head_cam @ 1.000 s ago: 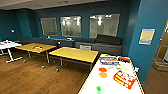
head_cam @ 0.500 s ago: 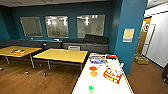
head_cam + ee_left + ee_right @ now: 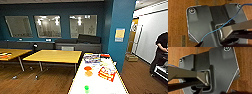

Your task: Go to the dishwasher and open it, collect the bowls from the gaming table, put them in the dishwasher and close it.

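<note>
Honestly, neither gripper's state is discernible; bowls (image 3: 88,68) sit on the gaming table (image 3: 117,86).

Two orange bowls (image 3: 88,70) and one green bowl (image 3: 86,87) sit on the gaming table (image 3: 80,82). Two yellow-wood tables (image 3: 53,56) stand beyond.

The head camera has swung to the right since a second ago, so the whole scene has shifted rather than the things in it. The gaming table (image 3: 100,82) now runs up the lower middle of the view, further left than before, with the orange bowl (image 3: 87,68) and the green bowl (image 3: 86,87) on its white top. Right of the gaming table, past the blue pillar (image 3: 120,32), a person (image 3: 161,53) in dark clothes has come into view beside the white wall.
</note>
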